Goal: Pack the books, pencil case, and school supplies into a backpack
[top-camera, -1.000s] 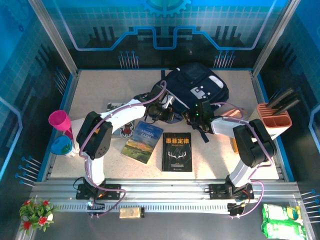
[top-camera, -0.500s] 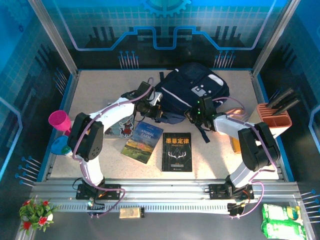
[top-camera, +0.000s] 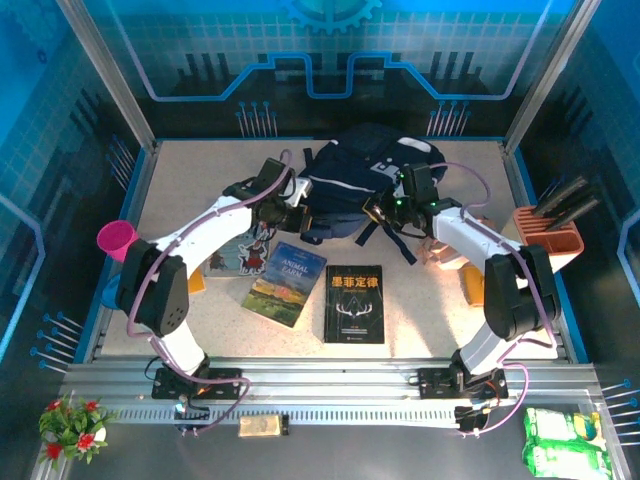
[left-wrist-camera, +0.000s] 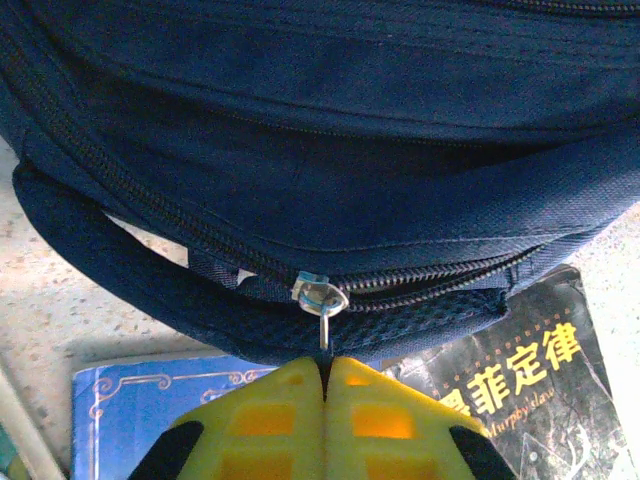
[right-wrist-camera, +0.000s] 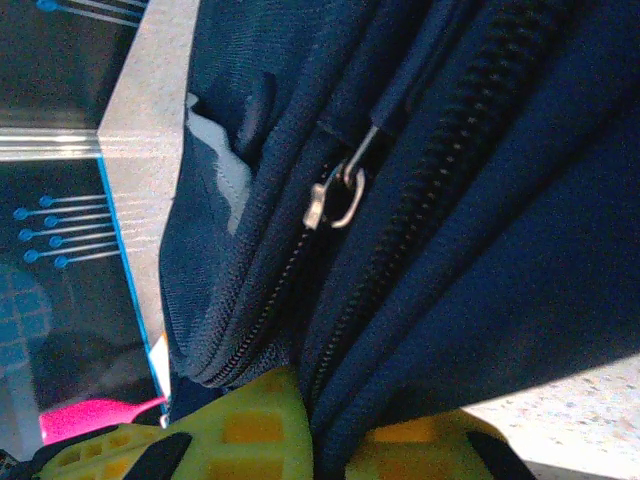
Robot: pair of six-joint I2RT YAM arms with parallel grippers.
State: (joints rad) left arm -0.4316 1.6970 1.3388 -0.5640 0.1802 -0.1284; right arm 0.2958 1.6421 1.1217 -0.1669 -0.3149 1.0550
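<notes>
Backpack [top-camera: 350, 185] packing has not begun. Nearest the arms, the black book [top-camera: 355, 303], the Animal Farm book [top-camera: 286, 283] and the white-red book [top-camera: 240, 256] lie flat on the table [top-camera: 430, 330]. Just beyond them the left gripper [left-wrist-camera: 326, 365] is pinched together on the zipper pull [left-wrist-camera: 320, 297], while the right gripper [right-wrist-camera: 310, 400] clamps a fold of the backpack. Behind both, the backpack sits slumped at the far middle of the table, and its zipper looks partly open. Its cloth looks soft and limp, so it will likely sag and drag. Holding the seam beside the zipper, to brace against the pull, seems the best grip.
</notes>
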